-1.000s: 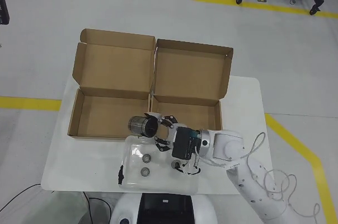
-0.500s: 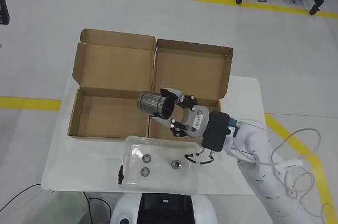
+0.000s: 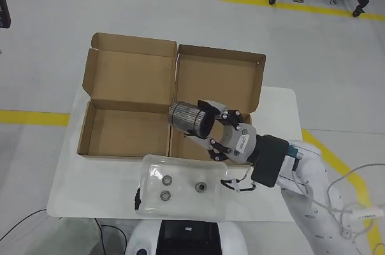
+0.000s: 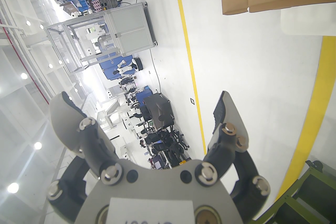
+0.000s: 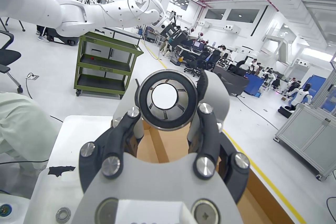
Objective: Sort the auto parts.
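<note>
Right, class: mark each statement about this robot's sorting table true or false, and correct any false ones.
1. The right gripper grips a ribbed metal cylinder. True.
2. The cylinder lies in the clear tray. False: it is held up over the cardboard boxes.
3. The left gripper is open with nothing in it. True.
4. The tray holds five small parts. False: three small round parts show in it.
5. Both box lids are shut. False: both stand open.
</note>
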